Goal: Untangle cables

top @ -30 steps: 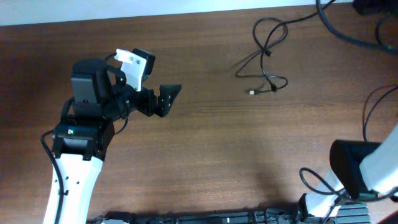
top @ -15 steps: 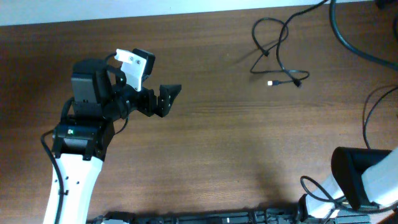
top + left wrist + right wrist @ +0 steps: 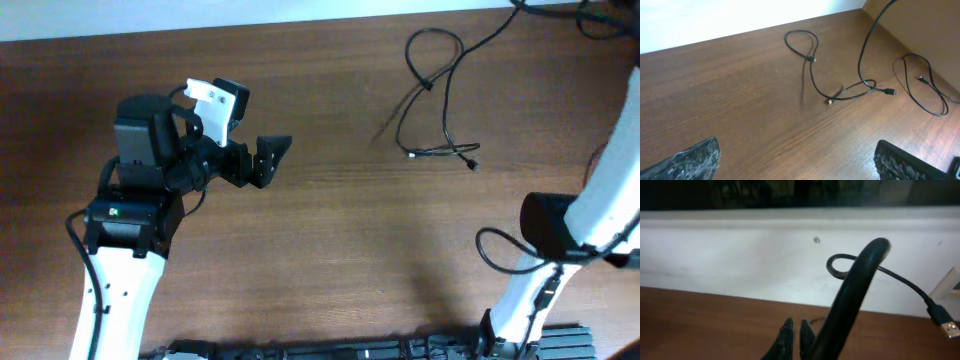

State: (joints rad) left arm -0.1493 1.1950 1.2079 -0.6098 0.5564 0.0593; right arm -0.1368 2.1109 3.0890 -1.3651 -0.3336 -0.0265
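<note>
Watching the overhead view, you see the cables (image 3: 428, 86) lying on the far right part of the tabletop (image 3: 350, 250), well apart from the left end effector (image 3: 270, 160). They form a loop near the far edge and a crossing (image 3: 811, 59) below it, then a run that bends toward the near edge and ends in a dark plug (image 3: 472, 164), with a small light connector (image 3: 410, 153) at the bend. One strand leaves the loop and goes off the top right of the view. Compared with half a second ago, the lower part has shifted: the bend reaches nearer the near edge and further left, and the dark plug lies lower, while the loop has hardly moved. Your left arm has not changed; its end effector is held over bare wood with its jaws spread wide and nothing between them, the fingers (image 3: 695, 159) sitting at opposite edges of the wrist view. Your right arm (image 3: 548, 225) has moved: its dark elbow now sits higher in the overhead view and its white link runs up along the right edge. The right end effector (image 3: 796, 326) is outside the overhead view. In its own camera the fingers stand almost together with only a sliver between them, and you cannot tell whether they pinch a cord. A thick black cable (image 3: 850, 295) crosses just beside them, and a thin cord with a USB plug (image 3: 946, 326) hangs at the right before a white wall (image 3: 730, 265).
</note>
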